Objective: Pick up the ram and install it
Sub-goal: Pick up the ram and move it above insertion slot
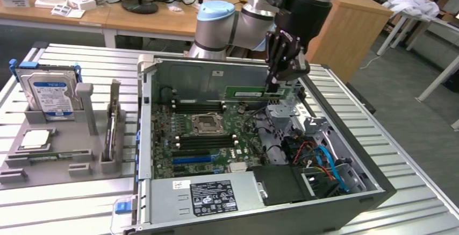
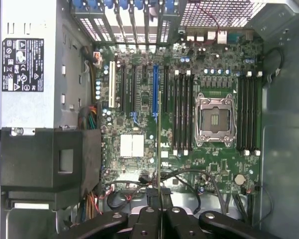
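Green ram [image 1: 248,92], black pincer [image 1: 274,86], blue-and-white hard drive [image 1: 49,94], grey case [image 1: 201,73].

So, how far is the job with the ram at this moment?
Done: the ram is picked up; the gripper is shut on it. In hand: it hangs on edge above the open computer case, over the motherboard. Left: seating it; the black memory slots beside the processor socket look empty.
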{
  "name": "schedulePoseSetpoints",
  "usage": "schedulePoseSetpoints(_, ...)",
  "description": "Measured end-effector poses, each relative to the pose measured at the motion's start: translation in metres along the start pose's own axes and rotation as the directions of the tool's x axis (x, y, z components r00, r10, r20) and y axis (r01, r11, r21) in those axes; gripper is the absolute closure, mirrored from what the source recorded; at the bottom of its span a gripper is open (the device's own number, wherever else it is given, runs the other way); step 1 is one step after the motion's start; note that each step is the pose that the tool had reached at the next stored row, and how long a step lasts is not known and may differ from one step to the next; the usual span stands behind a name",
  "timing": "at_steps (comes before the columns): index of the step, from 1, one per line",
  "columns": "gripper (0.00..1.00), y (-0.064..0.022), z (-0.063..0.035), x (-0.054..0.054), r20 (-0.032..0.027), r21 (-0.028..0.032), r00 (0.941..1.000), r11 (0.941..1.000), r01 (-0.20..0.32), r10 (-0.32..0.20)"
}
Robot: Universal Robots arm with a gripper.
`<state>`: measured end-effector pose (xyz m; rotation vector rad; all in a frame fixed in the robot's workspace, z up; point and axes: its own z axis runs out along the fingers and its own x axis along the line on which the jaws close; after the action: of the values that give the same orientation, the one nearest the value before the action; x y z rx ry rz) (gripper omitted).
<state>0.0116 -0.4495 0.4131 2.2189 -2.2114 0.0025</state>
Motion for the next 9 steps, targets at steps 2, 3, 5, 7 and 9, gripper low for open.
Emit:
schedulePoseSetpoints(2,0.88,0.003,0.0,0.0,0.0,0.0,1.0,1.0,0.0,0.0)
schedulePoseSetpoints(3,0.88,0.0047,0.0,0.0,0.0001,0.0,1.0,1.0,0.0,0.0)
schedulePoseSetpoints(5,0.88,0.0084,0.0,0.0,0.0,0.0,1.0,1.0,0.0,0.0)
schedulePoseSetpoints(7,0.88,0.0122,0.0001,0.0,0.0,0.0,1.0,1.0,0.0,0.0)
schedulePoseSetpoints(9,0.88,0.0175,0.0001,0.0,0.0,0.0,1.0,1.0,0.0,0.0)
